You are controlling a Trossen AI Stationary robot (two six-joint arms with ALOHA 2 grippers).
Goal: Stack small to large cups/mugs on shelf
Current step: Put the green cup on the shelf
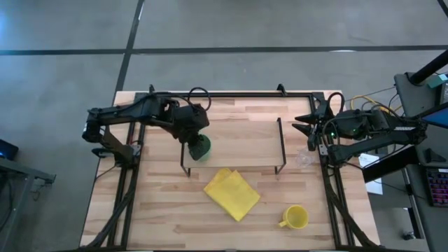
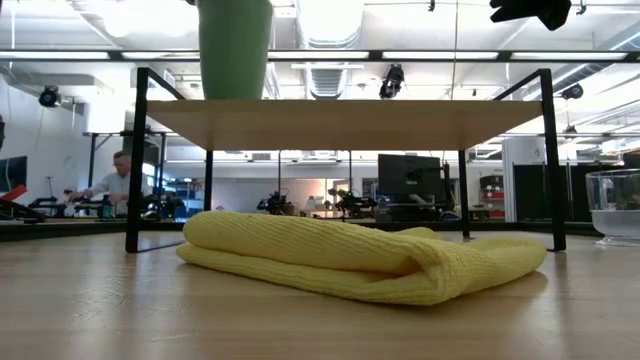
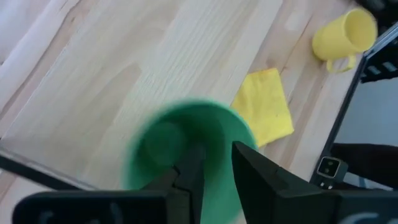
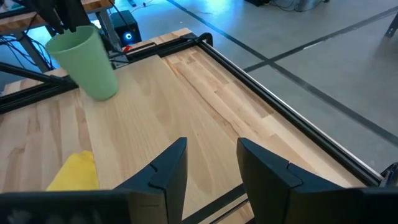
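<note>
My left gripper (image 1: 196,136) is part open at the green cup's mouth, over the left end of the shelf (image 1: 238,143). The low view shows the cup (image 2: 235,45) upright, its base at the level of the shelf top (image 2: 340,122); I cannot tell if it rests there. The yellow mug (image 1: 295,218) stands upright on the table near the front right. The clear glass cup (image 1: 304,159) stands on the table just right of the shelf. My right gripper (image 4: 211,146) is open and empty, above the table past the shelf's right end (image 1: 302,124). My left gripper does not hold the green cup; both fingers are over its mouth. The fingers come from above, pointing down. The cup is upright below them, mouth up (image 4: 74,43).
A folded yellow cloth (image 1: 231,194) lies on the table in front of the shelf. Black rails (image 1: 329,189) run along the table's sides. A person (image 2: 115,180) sits in the room far behind the table.
</note>
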